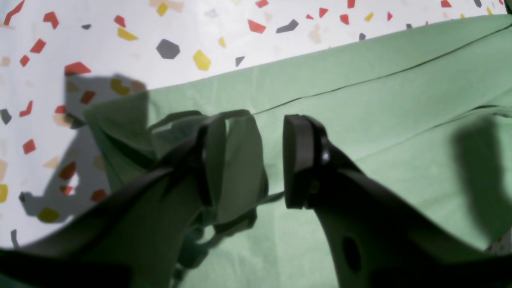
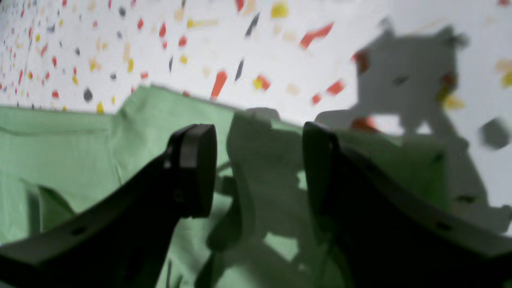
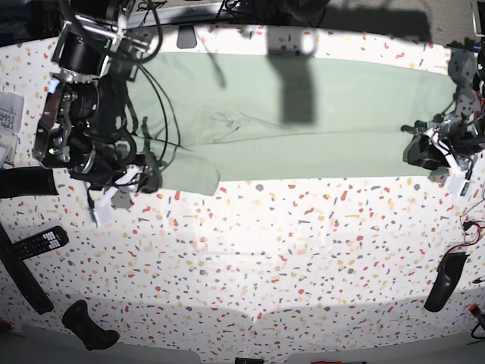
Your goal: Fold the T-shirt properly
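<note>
The T-shirt (image 3: 303, 121) is pale green and lies in a long band across the far side of the speckled table (image 3: 265, 250). At its end on the base view's right, my left gripper (image 3: 415, 150) hovers just above the cloth. In the left wrist view the left gripper (image 1: 254, 138) has its jaws apart. A bunched fold of the T-shirt (image 1: 236, 160) lies below them, touched by neither finger (image 1: 206, 160). My right gripper (image 2: 258, 140) is open over the shirt's near corner (image 3: 193, 174), astride a raised fold (image 2: 260, 160) that neither pad touches.
A remote control (image 3: 38, 243) and a black handle-like thing (image 3: 87, 326) lie at the table's near left. Another black thing (image 3: 443, 282) sits at the near right. Cables (image 3: 163, 91) hang from the right arm over the shirt's end.
</note>
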Available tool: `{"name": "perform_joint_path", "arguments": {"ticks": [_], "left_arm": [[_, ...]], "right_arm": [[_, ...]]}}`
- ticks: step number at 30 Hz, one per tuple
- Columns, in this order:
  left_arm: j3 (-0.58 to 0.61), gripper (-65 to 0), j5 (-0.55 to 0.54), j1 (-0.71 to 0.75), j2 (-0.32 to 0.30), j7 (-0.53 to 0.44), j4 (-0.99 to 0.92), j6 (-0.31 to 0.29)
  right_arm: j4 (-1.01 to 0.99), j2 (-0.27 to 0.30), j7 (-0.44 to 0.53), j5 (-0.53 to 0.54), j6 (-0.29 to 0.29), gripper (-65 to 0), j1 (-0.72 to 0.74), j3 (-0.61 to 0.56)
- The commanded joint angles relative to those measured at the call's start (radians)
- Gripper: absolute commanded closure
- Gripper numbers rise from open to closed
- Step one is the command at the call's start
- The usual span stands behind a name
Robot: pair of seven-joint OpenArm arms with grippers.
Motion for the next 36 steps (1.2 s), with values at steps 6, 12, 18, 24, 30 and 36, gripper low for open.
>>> {"name": "perform_joint_path", "arguments": {"ticks": [6,12,18,24,30,36], "left_arm": [[-0.012,-21.8,-0.016,-0.016,-0.020,-0.021,0.017,-0.003],[-0.012,-21.8,-0.016,-0.016,-0.020,-0.021,0.017,-0.003],[-0.012,-21.8,-0.016,-0.016,-0.020,-0.021,0.017,-0.003],[-0.012,-21.8,-0.016,-0.016,-0.020,-0.021,0.017,-0.003],[-0.012,-21.8,-0.016,-0.016,-0.020,-0.021,0.017,-0.003],[-0.012,-21.8,-0.016,-0.016,-0.020,-0.019,0.017,-0.003]], "right_arm": [[0.017,0.041,-0.006,0.024,0.013,-33.2,0.022,0.004],[0.017,0.055,-0.022,0.024,0.013,-33.1,0.022,0.005],[0.017,0.054,-0.035,0.024,0.013,-33.1,0.023,0.005],[0.017,0.054,-0.034,0.014,0.013,-33.2,0.023,0.005],[0.011,0.054,-0.034,-0.172,-0.182,-33.1,0.025,0.005],[0.010,0.054,-0.049,-0.118,-0.223,-33.1,0.046,0.005]]}}
